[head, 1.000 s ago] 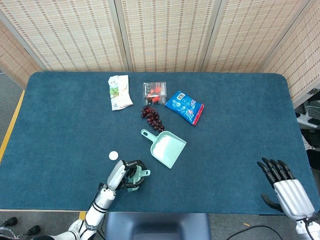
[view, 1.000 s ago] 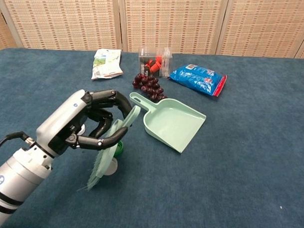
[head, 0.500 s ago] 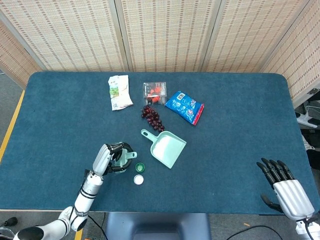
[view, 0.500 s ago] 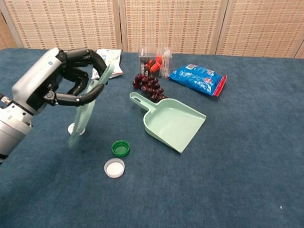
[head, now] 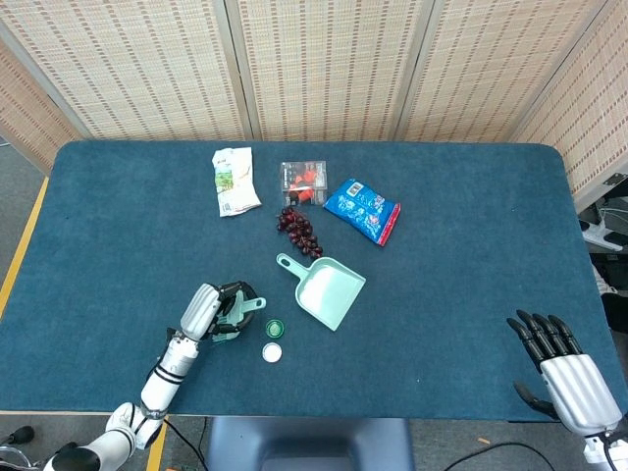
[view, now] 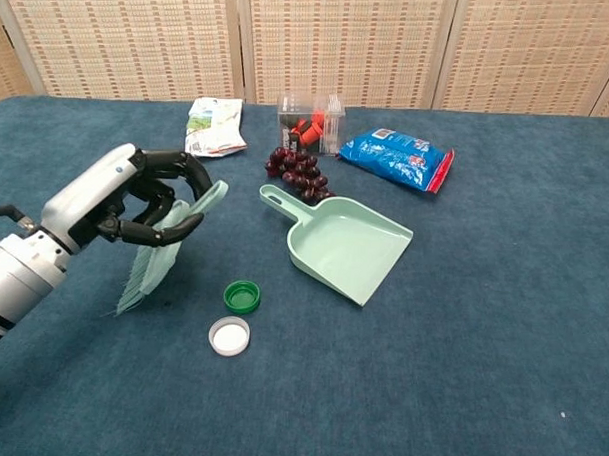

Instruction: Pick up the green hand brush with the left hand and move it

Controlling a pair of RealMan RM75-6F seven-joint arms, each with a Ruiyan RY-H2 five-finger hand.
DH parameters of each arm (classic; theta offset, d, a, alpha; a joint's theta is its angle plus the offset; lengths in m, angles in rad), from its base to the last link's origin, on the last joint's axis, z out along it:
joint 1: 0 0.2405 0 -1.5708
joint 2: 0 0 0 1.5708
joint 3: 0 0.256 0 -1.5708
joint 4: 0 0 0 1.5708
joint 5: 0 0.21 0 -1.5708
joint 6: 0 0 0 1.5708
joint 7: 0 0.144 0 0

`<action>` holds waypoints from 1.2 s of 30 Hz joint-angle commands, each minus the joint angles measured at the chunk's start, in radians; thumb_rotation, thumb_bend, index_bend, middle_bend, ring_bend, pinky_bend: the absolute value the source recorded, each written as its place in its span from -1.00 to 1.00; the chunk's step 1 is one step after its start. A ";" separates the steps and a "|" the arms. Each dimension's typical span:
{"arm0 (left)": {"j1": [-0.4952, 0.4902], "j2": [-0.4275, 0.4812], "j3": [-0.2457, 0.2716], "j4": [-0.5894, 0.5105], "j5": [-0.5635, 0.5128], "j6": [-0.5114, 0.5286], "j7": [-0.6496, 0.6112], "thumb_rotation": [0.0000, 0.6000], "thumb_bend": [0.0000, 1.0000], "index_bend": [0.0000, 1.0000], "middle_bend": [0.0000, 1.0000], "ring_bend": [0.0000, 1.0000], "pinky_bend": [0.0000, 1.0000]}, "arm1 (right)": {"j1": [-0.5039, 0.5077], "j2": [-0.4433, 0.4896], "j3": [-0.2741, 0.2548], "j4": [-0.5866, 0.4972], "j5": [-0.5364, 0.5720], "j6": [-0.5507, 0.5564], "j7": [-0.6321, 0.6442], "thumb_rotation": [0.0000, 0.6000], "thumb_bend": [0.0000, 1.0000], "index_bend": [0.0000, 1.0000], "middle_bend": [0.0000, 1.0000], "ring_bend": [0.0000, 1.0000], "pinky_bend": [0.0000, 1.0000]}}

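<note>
1. White cap (view: pixel 230 336) and green cap (view: pixel 242 297) lay nearest, beside the left hand (view: pixel 125 200), which clasped the green hand brush (view: pixel 162 253), lower than half a second before.
2. Only the head view showed the right hand (head: pixel 561 363), fingers apart.
3. Mint dustpan (view: pixel 349 247) held nothing; grapes (view: pixel 299 172) beyond.

Left hand (view: pixel 125 200): silver-white shell, black fingers, white forearm with black bands and a black cable. Right hand (head: pixel 561 365): same silver back, black fingers.

No text or label can be read.
</note>
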 commanded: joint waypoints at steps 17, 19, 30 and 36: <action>-0.015 -0.104 0.078 -0.103 0.074 0.073 0.022 1.00 0.35 0.60 0.83 0.65 0.79 | -0.008 0.012 0.006 0.002 -0.001 0.021 0.023 1.00 -0.57 -1.00 -1.00 -1.00 -1.00; -0.028 -0.106 0.074 -0.103 0.084 0.093 0.050 1.00 0.35 0.60 0.83 0.65 0.79 | -0.008 0.013 0.004 0.003 -0.004 0.021 0.025 1.00 -0.57 -1.00 -1.00 -1.00 -1.00; -0.044 0.076 0.066 -0.178 0.113 0.170 0.350 1.00 0.34 0.60 0.84 0.64 0.77 | -0.011 0.003 0.000 0.005 -0.017 0.019 0.003 1.00 -0.57 -1.00 -1.00 -1.00 -1.00; 0.016 0.173 0.097 -0.140 0.073 0.054 0.484 1.00 0.32 0.59 0.83 0.64 0.77 | -0.015 0.005 0.001 0.002 -0.018 0.026 0.002 1.00 -0.57 -1.00 -1.00 -1.00 -1.00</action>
